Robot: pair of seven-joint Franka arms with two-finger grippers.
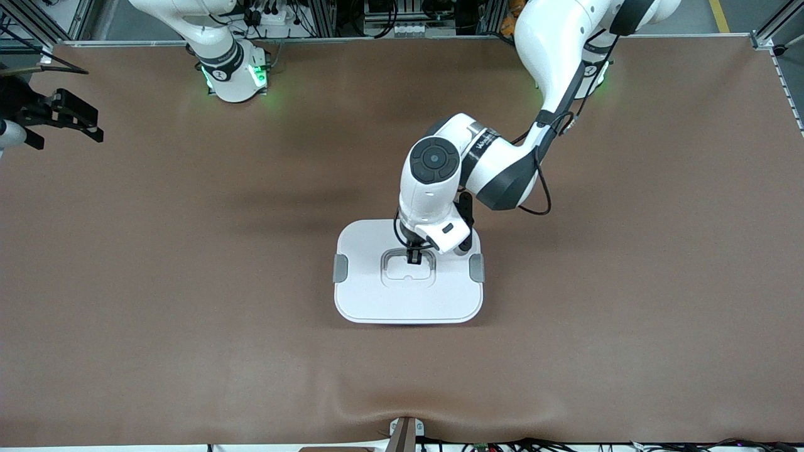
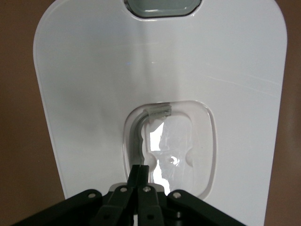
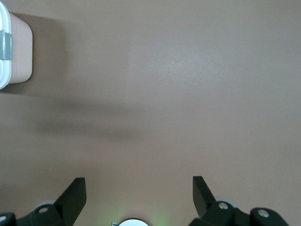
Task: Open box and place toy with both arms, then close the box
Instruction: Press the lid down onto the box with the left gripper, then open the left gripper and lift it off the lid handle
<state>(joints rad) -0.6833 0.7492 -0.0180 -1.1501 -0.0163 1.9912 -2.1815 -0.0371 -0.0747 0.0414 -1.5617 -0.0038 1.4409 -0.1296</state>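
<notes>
The box stands shut in the middle of the table, its flat white lid on and a grey clip at each end. My left gripper reaches down into the lid's recessed centre. In the left wrist view its fingertips are pressed together on the thin grey handle that curves up out of the recess. My right gripper waits open over bare table at the right arm's end, with nothing between its fingers. The toy is out of view.
The brown mat covers the whole table. One white corner of the box with a grey clip shows at the edge of the right wrist view. A small bracket sits at the table's front edge.
</notes>
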